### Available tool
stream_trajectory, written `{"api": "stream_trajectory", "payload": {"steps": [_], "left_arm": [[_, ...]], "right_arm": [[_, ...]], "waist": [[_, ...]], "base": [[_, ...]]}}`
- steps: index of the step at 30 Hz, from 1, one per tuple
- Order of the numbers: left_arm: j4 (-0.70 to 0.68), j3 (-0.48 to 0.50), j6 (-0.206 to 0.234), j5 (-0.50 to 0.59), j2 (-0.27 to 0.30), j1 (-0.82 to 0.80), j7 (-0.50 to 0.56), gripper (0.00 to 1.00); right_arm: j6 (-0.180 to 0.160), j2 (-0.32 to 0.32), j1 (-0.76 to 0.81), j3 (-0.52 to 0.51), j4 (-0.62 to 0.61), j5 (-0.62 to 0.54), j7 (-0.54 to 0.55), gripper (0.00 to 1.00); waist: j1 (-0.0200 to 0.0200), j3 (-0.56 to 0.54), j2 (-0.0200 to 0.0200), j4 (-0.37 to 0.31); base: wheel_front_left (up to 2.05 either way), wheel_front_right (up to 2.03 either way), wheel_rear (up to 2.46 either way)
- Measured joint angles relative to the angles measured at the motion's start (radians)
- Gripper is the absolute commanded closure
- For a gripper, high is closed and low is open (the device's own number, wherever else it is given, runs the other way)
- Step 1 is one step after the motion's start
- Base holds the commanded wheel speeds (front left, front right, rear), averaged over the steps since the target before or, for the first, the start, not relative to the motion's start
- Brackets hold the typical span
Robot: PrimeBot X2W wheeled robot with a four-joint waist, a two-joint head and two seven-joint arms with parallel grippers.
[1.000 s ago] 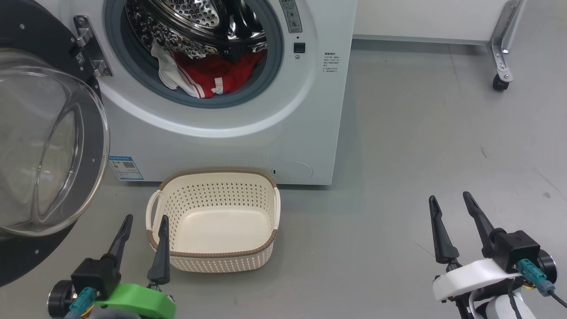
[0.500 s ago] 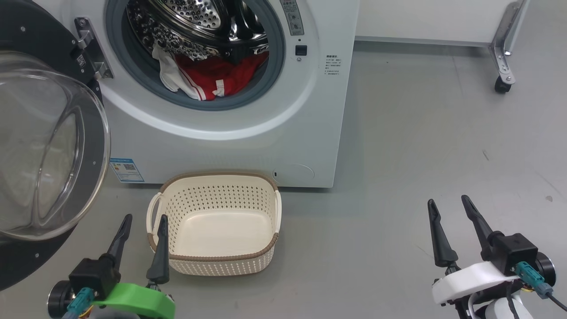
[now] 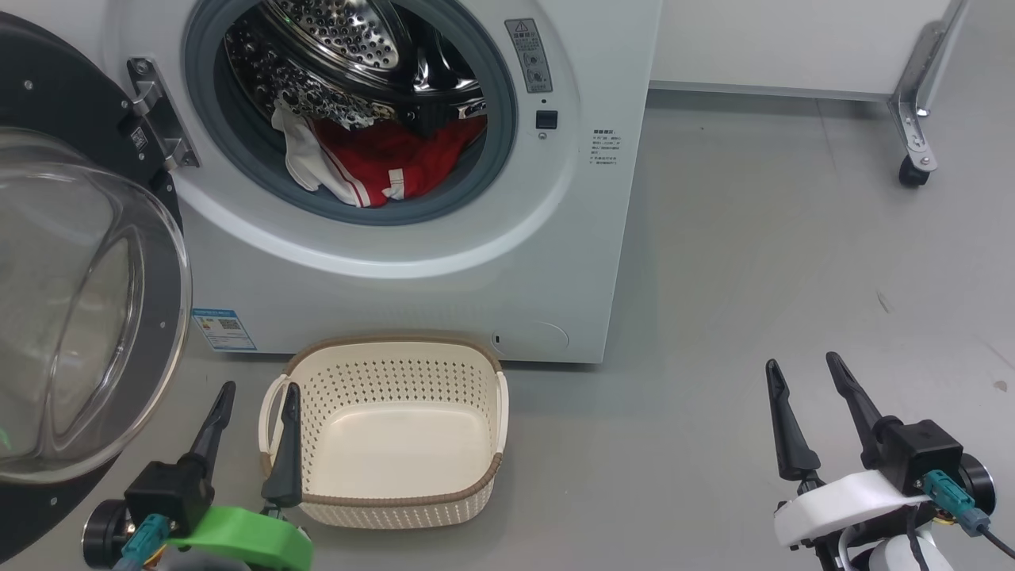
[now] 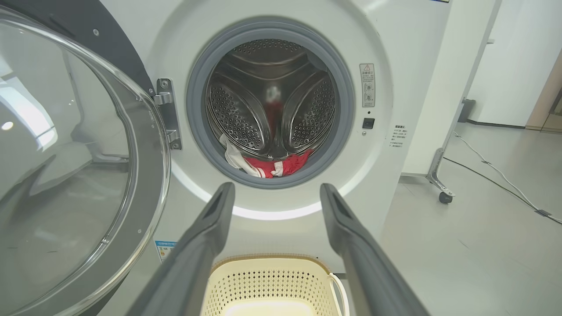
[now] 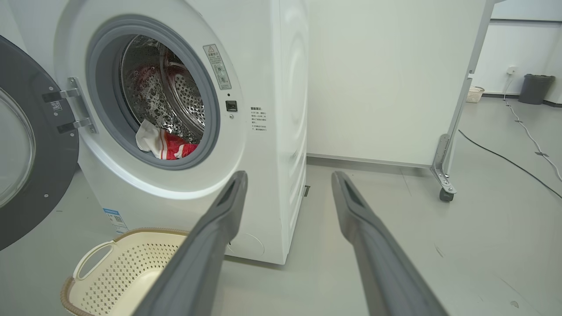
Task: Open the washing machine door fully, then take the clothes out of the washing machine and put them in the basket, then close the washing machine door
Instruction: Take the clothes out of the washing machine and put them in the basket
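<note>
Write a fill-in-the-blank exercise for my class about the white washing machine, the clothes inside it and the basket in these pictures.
1. The big white front-loading washing machine has its round black-ringed glass door swung ____.
2. The striped fabric garment in the perforated steel drum is white and bright ____.
3. The cream perforated plastic basket on the grey floor is ____.
4. The left gripper and the right gripper each hold ____.
Missing words: open; red; empty; nothing.
</note>
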Motion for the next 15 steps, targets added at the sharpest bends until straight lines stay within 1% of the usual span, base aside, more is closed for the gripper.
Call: {"api": "stream_trajectory", "payload": {"steps": [8,15], "left_arm": [[-0.008,0.0,0.0,0.007,0.0,0.0,0.0,0.0],[-0.012,0.0,0.0,0.009,0.0,0.0,0.0,0.0]], "right_arm": [[0.0,0.0,0.0,-0.001,0.0,-0.001,0.0,0.0],[0.0,0.001,0.0,-0.001,0.0,-0.001,0.0,0.0]], "waist": [[0.0,0.01,0.0,0.005],[0.0,0.019,0.0,0.007]], "base": [[1.1,-1.1,0.0],[0.79,-0.79,0.0]]}}
